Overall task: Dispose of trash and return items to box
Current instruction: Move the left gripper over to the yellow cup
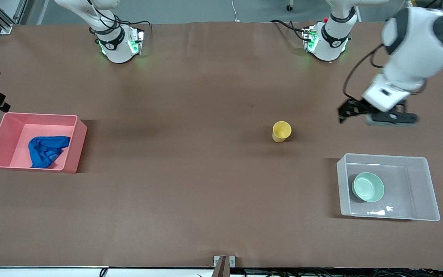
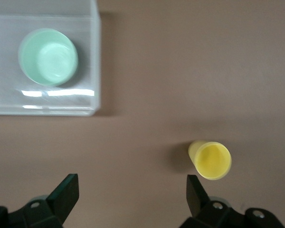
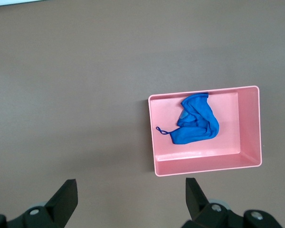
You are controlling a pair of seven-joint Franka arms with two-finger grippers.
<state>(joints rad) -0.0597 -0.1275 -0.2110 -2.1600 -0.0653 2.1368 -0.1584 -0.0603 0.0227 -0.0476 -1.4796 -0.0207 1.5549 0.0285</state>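
I have the left gripper [image 1: 345, 112] up in the air over bare table near the left arm's end, its fingers [image 2: 66, 190] spread wide and holding nothing. The yellow cup [image 1: 281, 131] stands upright on the table toward the middle, apart from that gripper and just off one fingertip in the left wrist view [image 2: 210, 159]. The mint-green bowl [image 1: 368, 186] sits inside the clear box [image 1: 425, 184], which lies close to the table's front edge at the left arm's end. The right gripper [image 3: 130, 197] waits high over the right arm's end, fingers wide and empty, above the pink bin [image 1: 76, 148] where the blue cloth [image 1: 46, 151] lies crumpled.
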